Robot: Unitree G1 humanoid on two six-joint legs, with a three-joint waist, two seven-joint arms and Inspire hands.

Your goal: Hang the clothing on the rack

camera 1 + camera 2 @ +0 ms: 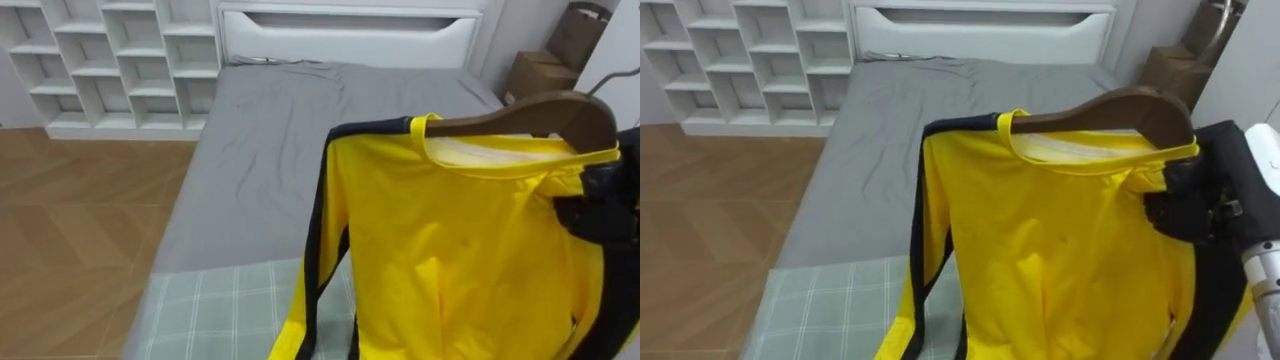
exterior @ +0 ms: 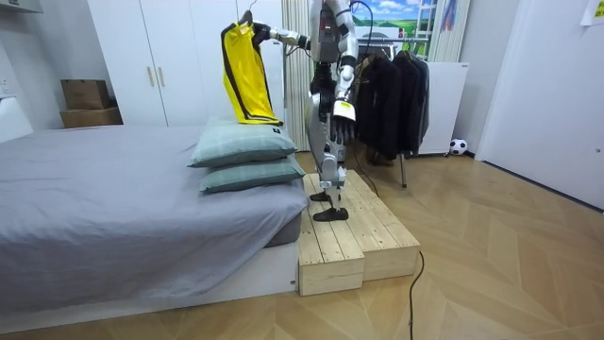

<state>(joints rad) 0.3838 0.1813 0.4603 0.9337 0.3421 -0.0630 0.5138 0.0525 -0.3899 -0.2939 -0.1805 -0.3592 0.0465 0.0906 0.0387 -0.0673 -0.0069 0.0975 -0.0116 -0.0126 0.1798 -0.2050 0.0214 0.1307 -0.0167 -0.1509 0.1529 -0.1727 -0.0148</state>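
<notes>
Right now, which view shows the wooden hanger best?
The right eye view: the wooden hanger spans the yellow shirt's collar, well inside the frame. The left eye view puts it by the edge; the room view shows it tiny.

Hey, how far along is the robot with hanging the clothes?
Done: the yellow shirt is on the wooden hanger. In hand: the right hand holds that hanger up over the bed. Left: getting it onto the clothes rack of dark garments behind the robot; the left hand is open and moving.
</notes>
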